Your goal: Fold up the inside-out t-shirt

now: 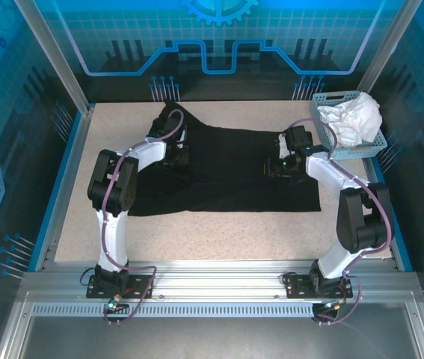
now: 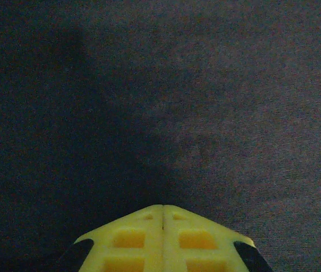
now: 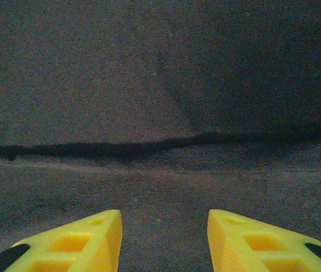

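Black cloth takes the middle of your counter [image 1: 219, 238]: the inside-out t-shirt [image 1: 226, 179] lies spread mostly flat on the speckled surface, its near edge running roughly straight from side to side and one part reaching toward the far-left corner.

Your left end effector [image 1: 179, 155] sits low over the shirt's left portion. In the left wrist view its yellow fingers [image 2: 129, 238] are pressed together, tip to tip, right against the dark fabric [image 2: 217, 113]. Whether any cloth is pinched between them, you cannot tell from here.

Your right end effector [image 1: 280, 166] is down over the shirt's right portion. In the right wrist view its two yellow fingers [image 3: 86, 238] stand apart at a moderate gap with bare cloth between them, gripping nothing. Just ahead of them a dark crease or folded edge [image 3: 149, 148] crosses the fabric from side to side.

Close beside the shirt, at the counter's far-right corner, a pale blue plastic basket [image 1: 321, 105] holds a crumpled white garment [image 1: 355, 118].
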